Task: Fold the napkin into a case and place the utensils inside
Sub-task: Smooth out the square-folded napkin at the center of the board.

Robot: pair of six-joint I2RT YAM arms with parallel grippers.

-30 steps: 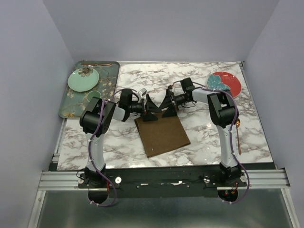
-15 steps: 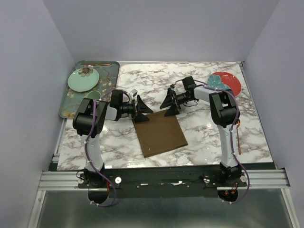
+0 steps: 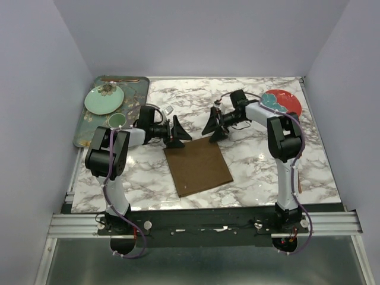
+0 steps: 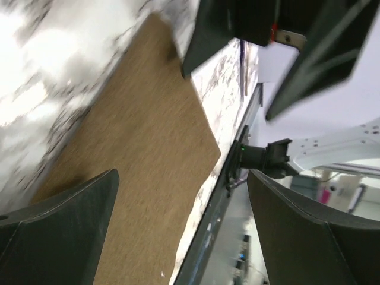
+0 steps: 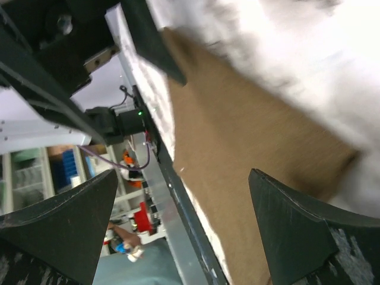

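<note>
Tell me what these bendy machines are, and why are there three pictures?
They are two robot arms, a left arm and a right arm, bolted at the near edge of a marble table. Each ends in a pincer with two fingers. The big picture comes from a camera above and behind the arms. The other two come from little cameras on the wrists, so the dark wedges there are the robot's own fingers.

On the table lies a flat brown napkin. At the left is a flowery tray with a green plate. At the far right is a red plate.

The left gripper and right gripper hang open by the napkin's far edge. Neither holds anything.
</note>
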